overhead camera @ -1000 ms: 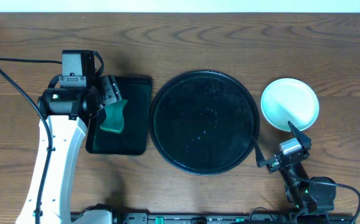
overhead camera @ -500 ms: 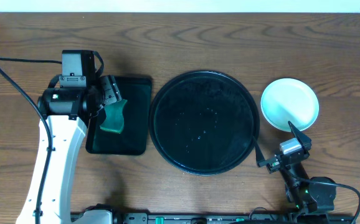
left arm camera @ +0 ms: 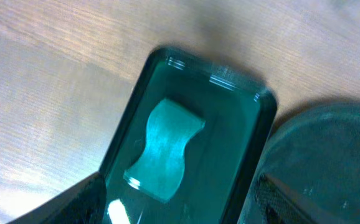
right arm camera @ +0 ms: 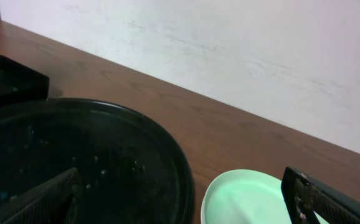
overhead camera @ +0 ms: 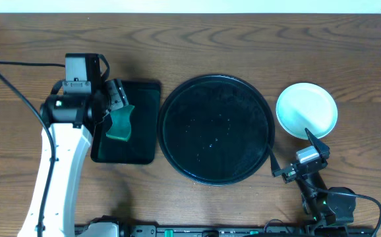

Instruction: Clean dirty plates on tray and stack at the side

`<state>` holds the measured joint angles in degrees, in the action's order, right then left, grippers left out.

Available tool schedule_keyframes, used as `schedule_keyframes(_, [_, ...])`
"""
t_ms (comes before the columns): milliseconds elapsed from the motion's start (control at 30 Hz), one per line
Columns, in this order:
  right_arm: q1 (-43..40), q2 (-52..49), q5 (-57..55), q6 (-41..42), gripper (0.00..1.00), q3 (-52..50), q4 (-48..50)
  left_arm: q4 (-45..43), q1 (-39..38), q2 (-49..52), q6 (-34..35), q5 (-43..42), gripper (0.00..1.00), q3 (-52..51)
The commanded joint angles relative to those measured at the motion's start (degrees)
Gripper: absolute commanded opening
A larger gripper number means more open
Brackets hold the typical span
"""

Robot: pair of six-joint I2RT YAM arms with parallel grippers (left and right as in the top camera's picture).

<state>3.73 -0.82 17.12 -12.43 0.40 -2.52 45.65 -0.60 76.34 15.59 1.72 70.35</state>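
The large round black tray (overhead camera: pixel 217 128) sits at the table's middle with only small droplets on it; it also shows in the right wrist view (right arm camera: pixel 80 155). A pale mint-white plate (overhead camera: pixel 306 109) lies on the bare wood to the tray's right, and shows in the right wrist view (right arm camera: pixel 248 199); I cannot tell whether others lie under it. My right gripper (overhead camera: pixel 291 146) is open and empty near the front, between tray and plate (right arm camera: pixel 192 205). My left gripper (overhead camera: pixel 116 105) is open above the rectangular tray (left arm camera: pixel 180 186).
A smaller rectangular black tray (overhead camera: pixel 144 92) lies left of the round tray, with a green sponge (overhead camera: pixel 120 123) resting on it, also in the left wrist view (left arm camera: pixel 164 149). A white wall (right arm camera: pixel 230 50) backs the table.
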Motion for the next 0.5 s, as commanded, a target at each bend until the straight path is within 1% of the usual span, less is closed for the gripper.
schedule_keyframes(0, [0.4, 0.5, -0.4, -0.5, 0.99, -0.1, -0.3, -7.3, 0.0, -8.5, -1.1, 0.7, 0.77, -7.9])
schedule_keyframes(67, [0.4, 0.5, -0.4, -0.5, 0.99, -0.1, -0.3, -14.3, -0.1, -15.0, -3.8, -0.5, 0.77, -15.3])
schedule_keyframes(133, [0.4, 0.5, -0.4, -0.5, 0.99, -0.1, -0.3, -21.6, -0.1, -23.9, -7.3, -2.4, 0.77, -25.0])
schedule_keyframes(200, [0.4, 0.5, -0.4, -0.5, 0.99, -0.1, -0.3, -27.4, -0.1, -31.1, -8.3, -2.8, 0.77, -33.0])
schedule_keyframes(267, [0.4, 0.5, -0.4, -0.5, 0.99, -0.1, -0.3, -31.4, 0.0, -36.0, -8.5, -2.7, 0.77, -38.3])
schedule_keyframes(333, [0.4, 0.5, -0.4, -0.5, 0.99, -0.1, -0.3, -37.6, -0.1, -44.1, -9.9, -2.7, 0.77, -47.0])
schedule_keyframes(467, [0.4, 0.5, -0.4, -0.5, 0.99, -0.1, -0.3, -44.3, -0.1, -53.6, -11.6, -2.6, 0.77, -56.9])
